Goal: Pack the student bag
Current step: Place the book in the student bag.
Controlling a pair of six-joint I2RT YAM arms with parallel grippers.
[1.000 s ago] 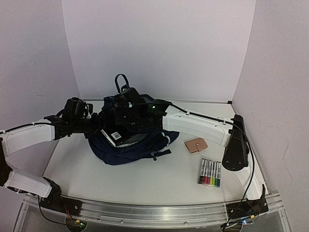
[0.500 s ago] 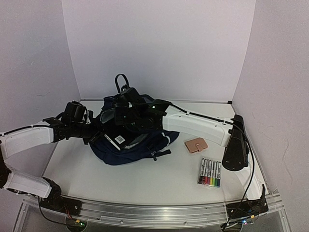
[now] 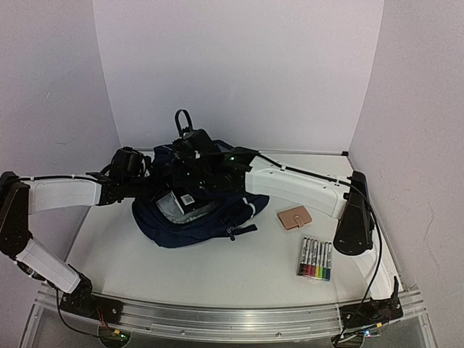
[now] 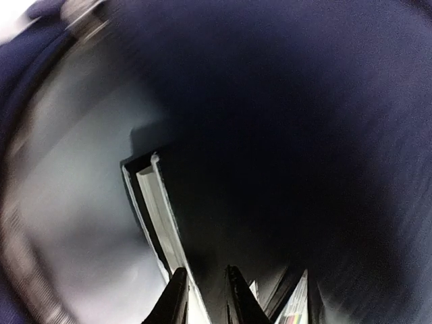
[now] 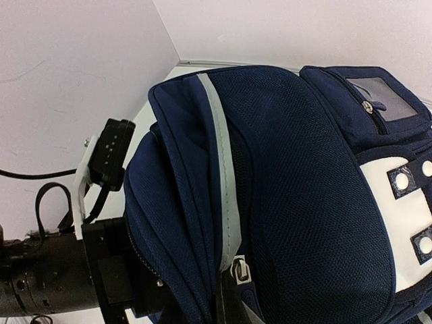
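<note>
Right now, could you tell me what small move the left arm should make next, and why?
Probably push the left gripper slightly deeper into the student bag: the book shows at the opening, which the right gripper holds pinched up.

The left arm and right arm wear smooth white shells on their long links, with black joint housings and thin black cables alongside. The left pincer has slim black fingers.
</note>
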